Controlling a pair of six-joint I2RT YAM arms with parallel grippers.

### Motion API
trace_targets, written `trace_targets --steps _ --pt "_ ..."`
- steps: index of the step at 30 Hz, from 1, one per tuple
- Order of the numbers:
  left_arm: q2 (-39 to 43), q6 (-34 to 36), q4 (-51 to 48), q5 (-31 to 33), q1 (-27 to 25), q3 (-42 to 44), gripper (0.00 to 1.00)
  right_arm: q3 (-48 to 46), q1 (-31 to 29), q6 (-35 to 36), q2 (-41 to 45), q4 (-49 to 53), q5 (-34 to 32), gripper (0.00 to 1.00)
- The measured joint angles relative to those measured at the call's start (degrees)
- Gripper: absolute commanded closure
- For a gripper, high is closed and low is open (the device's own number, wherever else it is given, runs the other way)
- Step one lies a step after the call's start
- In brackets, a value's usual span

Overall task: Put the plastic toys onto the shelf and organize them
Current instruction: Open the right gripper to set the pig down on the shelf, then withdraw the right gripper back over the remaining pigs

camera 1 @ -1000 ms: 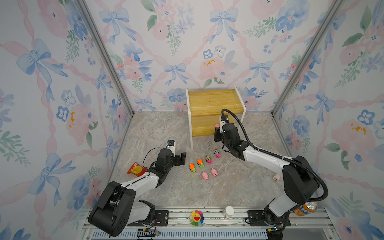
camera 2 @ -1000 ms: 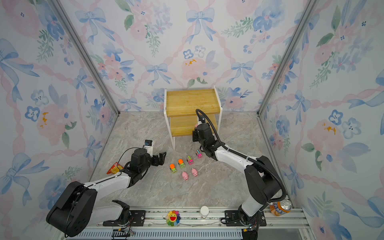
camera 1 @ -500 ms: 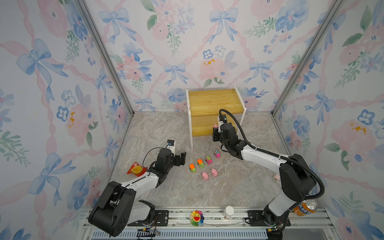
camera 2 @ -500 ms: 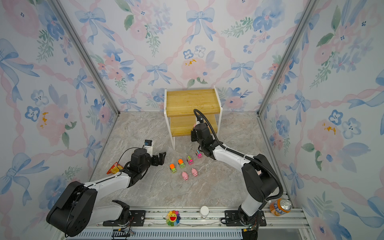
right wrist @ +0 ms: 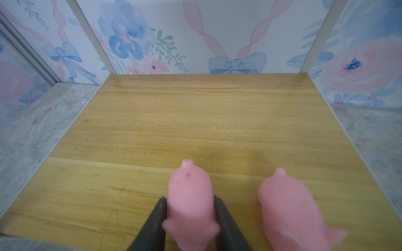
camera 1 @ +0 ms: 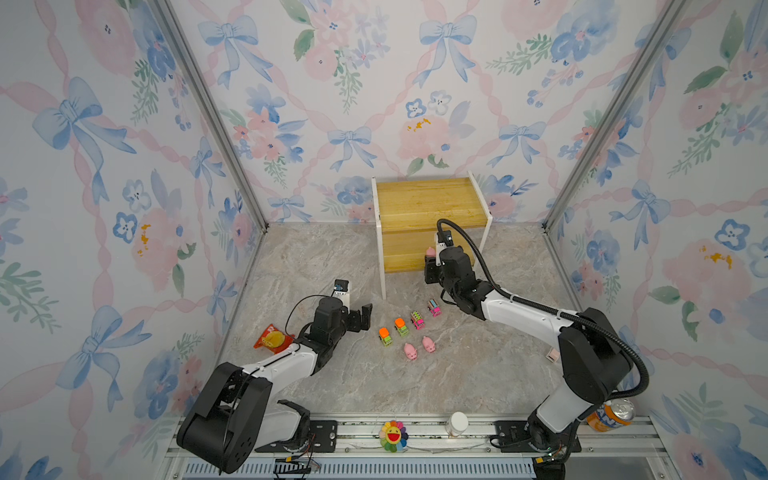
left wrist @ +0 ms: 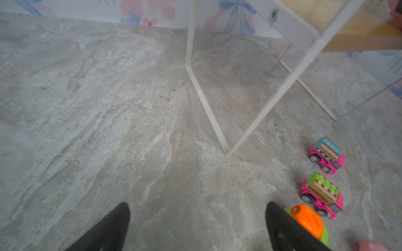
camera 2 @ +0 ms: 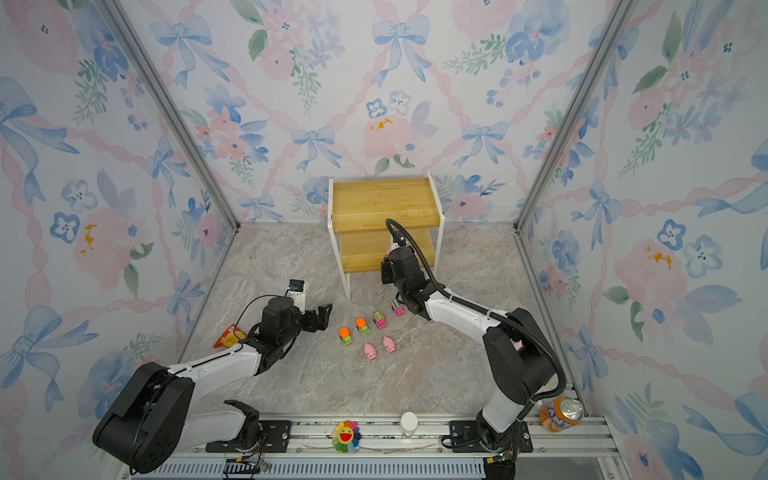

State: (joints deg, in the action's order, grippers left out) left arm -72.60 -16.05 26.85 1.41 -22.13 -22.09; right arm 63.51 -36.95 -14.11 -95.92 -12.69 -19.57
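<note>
The two-tier yellowish wooden shelf (camera 1: 428, 203) stands at the back wall. The left gripper (left wrist: 198, 206) gapes open beside a green orange-topped toy car (left wrist: 309, 221). The right gripper (right wrist: 190, 198) flanks a pink plastic pig (right wrist: 189, 184) on the shelf's lower tier, beside a second pig (right wrist: 287, 208); pinched or freed, I cannot tell.

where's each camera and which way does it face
Both top views: high in front, looking down toward back wall; shelf, whole left arm, right arm.
Left wrist: behind the left gripper, facing floor, shelf leg, toy cars.
Right wrist: behind the right gripper, facing the shelf board and two pigs.
Shared: shelf in all; cars in top and left wrist views.
</note>
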Motion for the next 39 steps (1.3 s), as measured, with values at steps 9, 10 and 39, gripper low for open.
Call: trace_targets --steps 9,10,39 --pt "0.0 0.0 0.0 0.0 0.0 0.0 0.02 -0.98 -0.28 0.31 0.39 0.02 -0.26 0.6" --pt "0.0 0.0 0.0 0.0 0.0 0.0 0.02 -1.27 -0.48 0.42 0.68 0.11 -0.24 0.6" --pt "0.0 0.0 -0.26 -0.15 0.0 0.0 0.02 -15.58 1.29 -0.17 34.86 20.37 4.63 0.49"
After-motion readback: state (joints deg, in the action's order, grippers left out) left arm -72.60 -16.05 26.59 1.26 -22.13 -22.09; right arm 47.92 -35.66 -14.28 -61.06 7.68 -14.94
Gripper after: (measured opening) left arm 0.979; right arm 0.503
